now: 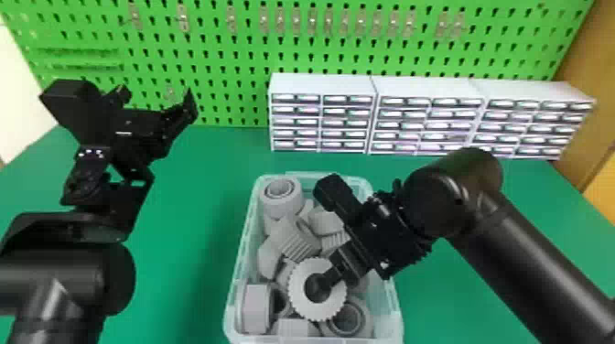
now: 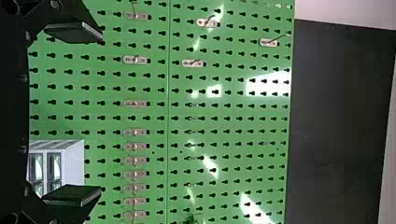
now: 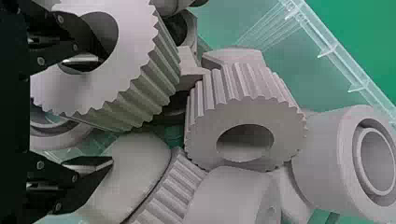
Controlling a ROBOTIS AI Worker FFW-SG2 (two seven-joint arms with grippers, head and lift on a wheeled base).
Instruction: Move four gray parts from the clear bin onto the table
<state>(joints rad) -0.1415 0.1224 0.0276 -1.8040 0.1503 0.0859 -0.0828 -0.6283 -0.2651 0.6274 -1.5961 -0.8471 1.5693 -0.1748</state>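
At the left, the left gripper (image 1: pixel 155 101) hangs over the table's far left, its two fingers spread wide with nothing between them, and a broad stretch of table lies between that arm and the bin (image 1: pixel 245 238). The bin's left wall is unobstructed along its length, and the gray parts lie heaped inside. Against that wall, a ring (image 1: pixel 280 194) sits at the far corner and a block (image 1: pixel 256 309) at the near one. Between them, the ribbed gear (image 1: pixel 297 242) leans among other parts. Just nearer, the big gear (image 1: pixel 338 302) lies on the heap, face up and a little tilted. The right gripper (image 1: pixel 344 264) is down in the bin, fingers well apart: one is inside the big gear's hole, the other outside its toothed rim above a rounded part (image 3: pixel 135 172), and it has no closed grip on anything. Its body and arm cross over the right wall, leaving little room there. Another ring (image 1: pixel 350 320) sits in the near right corner. The surface is a green table (image 1: pixel 192 219); behind it stand a green pegboard (image 1: pixel 219 82), then white drawers (image 1: pixel 322 84), with a wooden panel (image 1: pixel 595 96) at the far right.
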